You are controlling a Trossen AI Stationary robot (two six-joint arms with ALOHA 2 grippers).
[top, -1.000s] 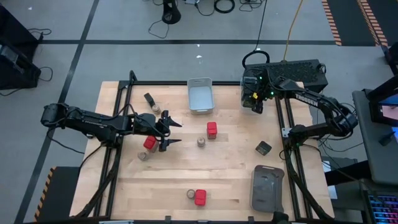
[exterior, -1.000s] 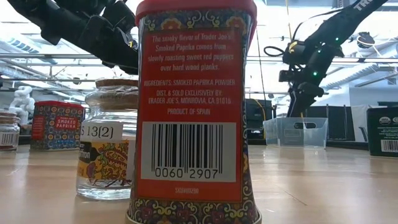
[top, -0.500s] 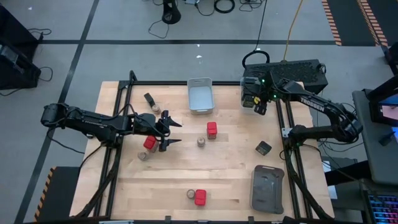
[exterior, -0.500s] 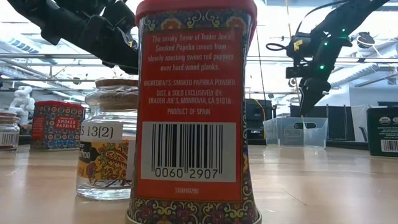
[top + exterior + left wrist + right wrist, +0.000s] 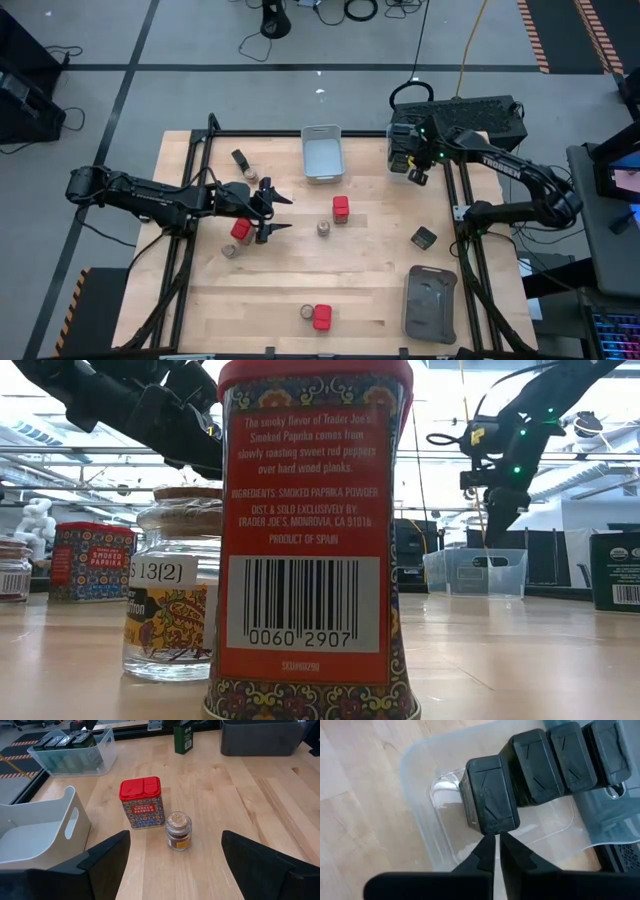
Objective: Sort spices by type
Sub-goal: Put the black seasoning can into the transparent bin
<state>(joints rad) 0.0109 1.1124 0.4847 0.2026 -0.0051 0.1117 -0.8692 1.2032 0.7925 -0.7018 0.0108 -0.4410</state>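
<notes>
The spices stand scattered on the wooden table: red-capped tins (image 5: pixel 341 208) (image 5: pixel 240 230) (image 5: pixel 322 317), tan-topped round jars (image 5: pixel 324 229) (image 5: pixel 230 250) (image 5: pixel 307 313) and a dark container (image 5: pixel 424 237). Several dark containers (image 5: pixel 490 800) stand in a row inside the clear bin (image 5: pixel 403 158) at the far right. My right gripper (image 5: pixel 495 851) hangs shut just above that bin, over the endmost dark container, with nothing in it. My left gripper (image 5: pixel 278 212) hovers open left of centre, facing a red tin (image 5: pixel 141 802) and a jar (image 5: pixel 178 830).
A grey bin (image 5: pixel 321 152) stands at the far middle and a deep dark grey bin stands near right. One more jar (image 5: pixel 250 173) and a dark container (image 5: pixel 240 158) stand far left. A red tin and a jar stand between the centre tins and the near edge.
My right gripper has shifted a little above the clear bin and its fingers have shut on nothing. The dark containers in the bin stand as before.
</notes>
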